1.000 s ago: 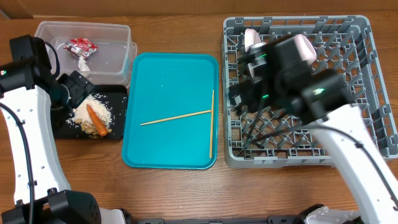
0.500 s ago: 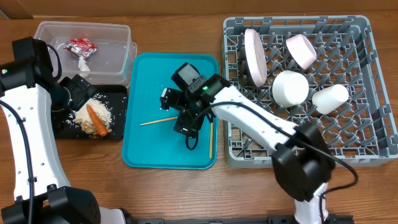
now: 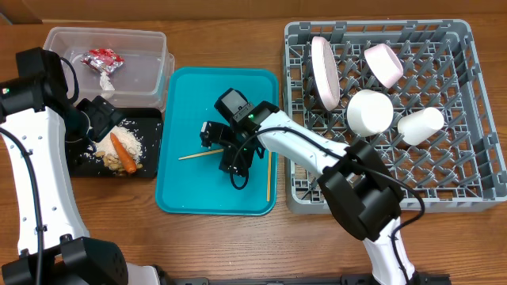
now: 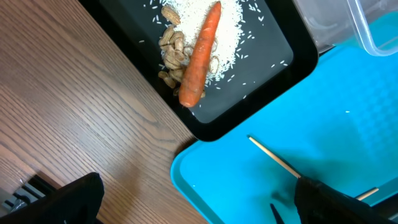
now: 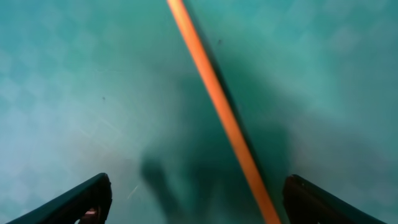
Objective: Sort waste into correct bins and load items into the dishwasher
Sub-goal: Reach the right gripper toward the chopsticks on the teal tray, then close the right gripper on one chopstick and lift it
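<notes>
My right gripper (image 3: 235, 158) is open low over the teal tray (image 3: 214, 103), straddling a wooden chopstick (image 3: 198, 154); in the right wrist view that chopstick (image 5: 217, 106) runs between the open fingers (image 5: 199, 205). A second chopstick (image 3: 269, 178) lies near the tray's right edge. My left gripper (image 3: 99, 119) is open and empty over the black tray (image 3: 79, 166), which holds the carrot (image 3: 121, 153), peanut shells (image 4: 171, 53) and rice. The clear tub (image 3: 146, 75) holds the red wrapper (image 3: 101, 57) and the tissue (image 3: 105, 79). The dish rack (image 3: 459, 158) holds the plate (image 3: 322, 73), two bowls (image 3: 383, 63) (image 3: 369, 112) and the cup (image 3: 421, 125).
The left wrist view shows the carrot (image 4: 199, 56), the black tray's corner (image 4: 273, 87), the teal tray's corner and one chopstick end (image 4: 273, 158). Bare wooden table lies in front of the trays. The rack stands right against the teal tray's right side.
My right arm has swung left from over the dish rack to the teal tray and settled over the chopstick. The left arm has not moved.
</notes>
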### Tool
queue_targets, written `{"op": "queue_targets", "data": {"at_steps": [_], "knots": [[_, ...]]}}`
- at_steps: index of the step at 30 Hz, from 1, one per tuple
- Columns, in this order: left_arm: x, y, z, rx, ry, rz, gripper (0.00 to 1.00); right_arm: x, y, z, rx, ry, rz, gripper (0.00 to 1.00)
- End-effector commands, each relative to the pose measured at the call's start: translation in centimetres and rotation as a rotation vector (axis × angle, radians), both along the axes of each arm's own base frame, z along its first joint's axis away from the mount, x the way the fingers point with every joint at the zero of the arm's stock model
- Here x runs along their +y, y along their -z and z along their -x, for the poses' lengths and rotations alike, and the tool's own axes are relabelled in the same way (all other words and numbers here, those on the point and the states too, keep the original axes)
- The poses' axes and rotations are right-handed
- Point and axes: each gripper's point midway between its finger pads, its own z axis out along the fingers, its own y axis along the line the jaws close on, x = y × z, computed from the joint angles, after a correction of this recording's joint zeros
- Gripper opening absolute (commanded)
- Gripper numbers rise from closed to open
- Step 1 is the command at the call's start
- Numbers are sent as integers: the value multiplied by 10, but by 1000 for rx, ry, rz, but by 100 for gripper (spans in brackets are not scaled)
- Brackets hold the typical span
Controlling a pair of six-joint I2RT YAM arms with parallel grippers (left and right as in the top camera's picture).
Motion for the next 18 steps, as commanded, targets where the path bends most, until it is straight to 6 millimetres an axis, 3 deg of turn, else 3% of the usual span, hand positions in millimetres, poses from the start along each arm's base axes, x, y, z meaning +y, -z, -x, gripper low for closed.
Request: {"op": "queue_targets", "data": {"at_steps": [1, 4, 10, 18], "knots": [[3, 2, 2, 14, 14, 1, 100, 0, 19, 8, 39, -17, 17, 86], [2, 2, 3, 16, 13, 2, 100, 0, 19, 8, 38, -16, 18, 79], [4, 2, 3, 19, 12, -5, 99, -13, 22, 19, 88, -9, 68, 38], [3, 2, 4, 21, 12, -4, 99, -18, 22, 18, 94, 37, 97, 26]]}}
